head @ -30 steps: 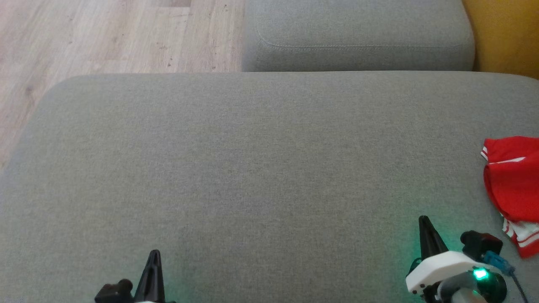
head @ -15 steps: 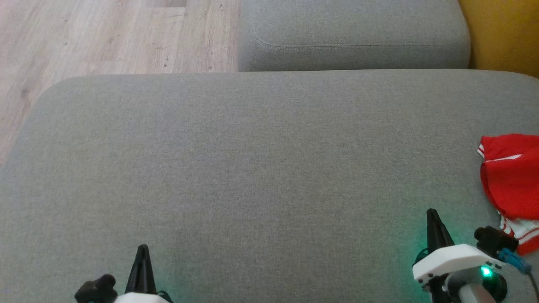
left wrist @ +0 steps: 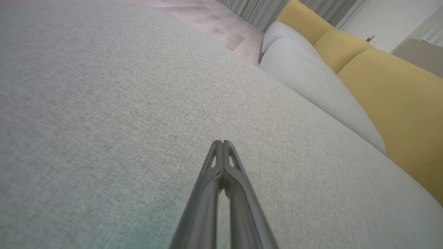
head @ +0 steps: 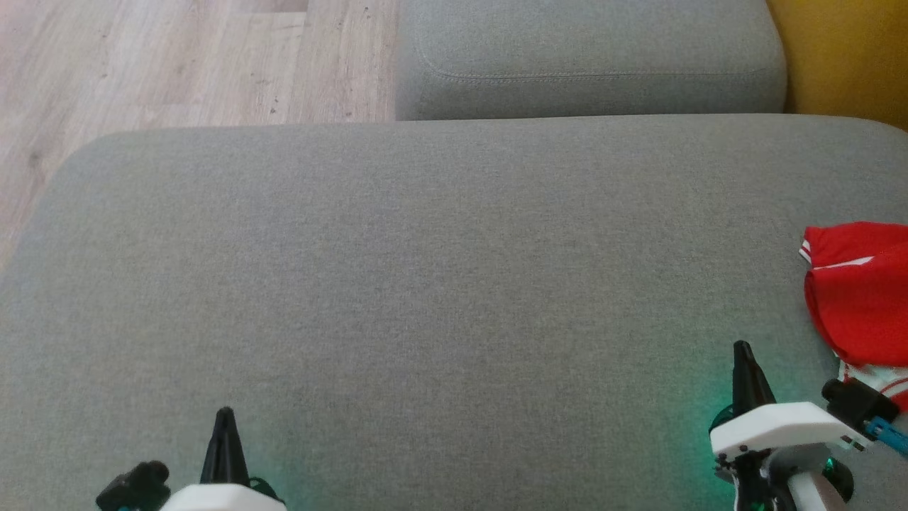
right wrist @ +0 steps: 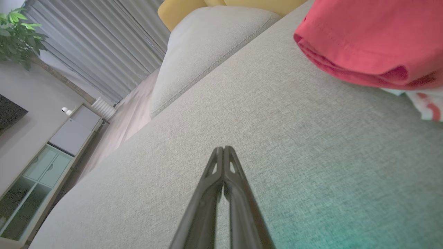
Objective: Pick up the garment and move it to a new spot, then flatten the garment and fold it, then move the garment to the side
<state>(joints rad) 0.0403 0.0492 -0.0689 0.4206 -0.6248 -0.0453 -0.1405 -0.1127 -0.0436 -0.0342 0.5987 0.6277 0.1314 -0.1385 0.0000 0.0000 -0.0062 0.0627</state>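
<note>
Both left tool (head: 225, 413) and right tool (head: 742, 346) sit clenched, empty; garment (head: 860, 298) cut off at right.

A broad grey woven-fabric seat cushion (head: 425, 284) is spreading across most of the head view. A smaller grey stitched cushion (head: 589, 64) is butting against its far edge at top centre. Pale wood-plank flooring (head: 142, 64) is showing upper left, mustard-yellow upholstery (head: 844, 57) upper right. In the right wrist view, grey pleated curtains (right wrist: 97, 45) are hanging upper left, beside a green leafy plant (right wrist: 15, 29); a white glass-fronted cabinet (right wrist: 38, 166) is standing lower left.
</note>
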